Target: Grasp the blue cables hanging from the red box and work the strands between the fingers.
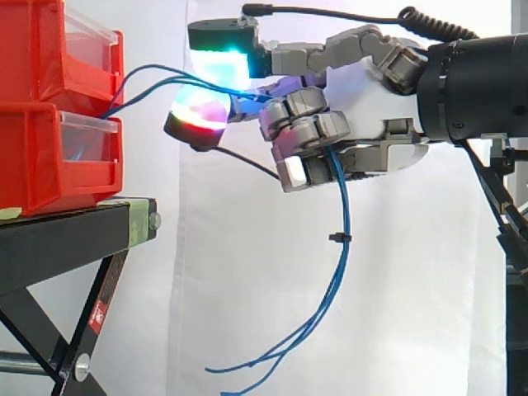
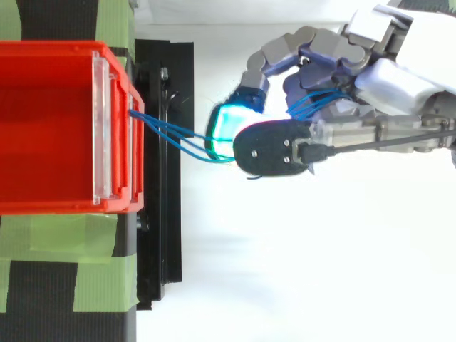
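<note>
Hand: grey-and-white robot hand, in from the right, level with the upper bin.
Grip: closed on the thin blue cables; strands pinched between the glowing pads up front and threaded through curled fingers behind.
Cable run: out of the bin fronts about where the two bins meet, across the gap to the pads, through the hand, then hanging loose below, free ends splayed low.
Clip: small black tie on the hanging stretch.
Bins: two red plastic bins, stacked, clear fronts, on black metal stand.
Stand top: green tape strips.
Backdrop: white curtain.
</note>
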